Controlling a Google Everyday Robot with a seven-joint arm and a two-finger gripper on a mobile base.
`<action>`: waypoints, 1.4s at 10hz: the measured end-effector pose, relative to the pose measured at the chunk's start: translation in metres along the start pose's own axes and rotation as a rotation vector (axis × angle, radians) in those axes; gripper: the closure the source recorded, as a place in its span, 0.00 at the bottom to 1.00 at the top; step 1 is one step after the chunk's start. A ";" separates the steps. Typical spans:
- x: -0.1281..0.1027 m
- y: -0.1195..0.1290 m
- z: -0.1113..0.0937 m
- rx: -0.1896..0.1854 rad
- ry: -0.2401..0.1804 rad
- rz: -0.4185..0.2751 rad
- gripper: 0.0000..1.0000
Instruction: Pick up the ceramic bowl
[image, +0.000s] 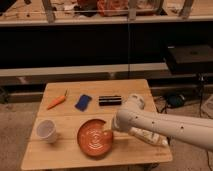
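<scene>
Camera view shows the wide, shallow orange-red ceramic bowl (92, 140) with pale rings inside, lying flat on the pale wooden table (65, 157), in the lower middle of the frame near the table's front edge. The robot's gripper (106, 131) sits at the bowl's upper right rim, at the tip of 1 thick white arm (165, 127) that reaches in from the right edge of the frame. Its 2 fingers stand spread wide and clamp nothing, and the bowl is not lifted.

To the left of the bowl, near the table's left edge, stands a small white cup (47, 131). Above, across the back part of the table, lie a small orange carrot (57, 101), a blue rectangular block (83, 102) and a black oblong box (110, 100). A whitish crumpled packet (150, 137) lies partly under the arm, right of the bowl.
</scene>
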 end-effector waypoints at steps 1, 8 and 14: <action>0.000 0.000 0.001 0.000 0.000 -0.006 0.20; 0.001 -0.004 0.007 0.005 0.001 -0.031 0.20; 0.001 -0.008 0.017 0.003 -0.002 -0.050 0.20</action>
